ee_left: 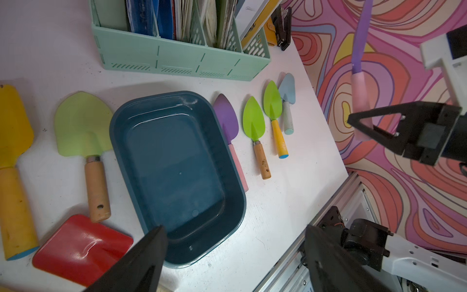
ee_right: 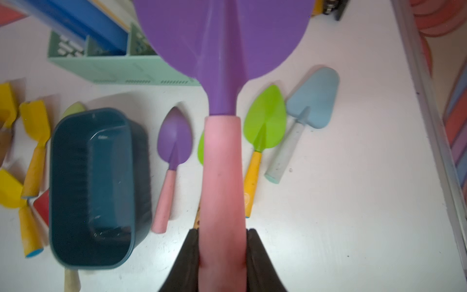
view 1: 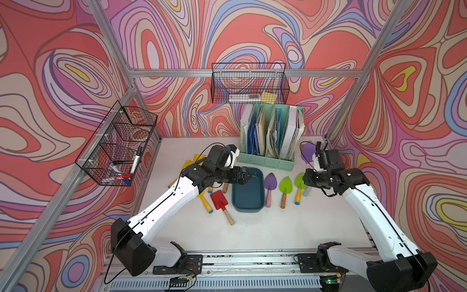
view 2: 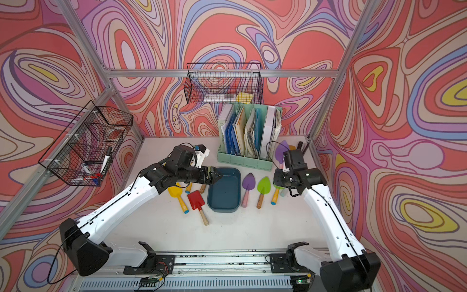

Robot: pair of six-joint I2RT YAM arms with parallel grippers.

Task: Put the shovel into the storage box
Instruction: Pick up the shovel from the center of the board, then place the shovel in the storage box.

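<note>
The right claw (ee_right: 222, 232) is closed on the pink handle of the purple shovel (ee_right: 222, 50). Its fingers (ee_right: 187, 252) press both sides of the handle's end, and the blade sticks out beyond the tips. In both top views this shovel is held clear of the table (view 1: 265, 232), near the right end of the mint-green file organiser (view 1: 267, 161). The storage box (view 1: 249, 194) sits empty at mid-table, well apart from the right claw. A small purple shovel (view 1: 270, 182) and two green shovels (view 1: 285, 185) lie on the table between them. The left claw (ee_left: 235, 227) hangs over the box's left rim, spread wide and holding nothing.
</note>
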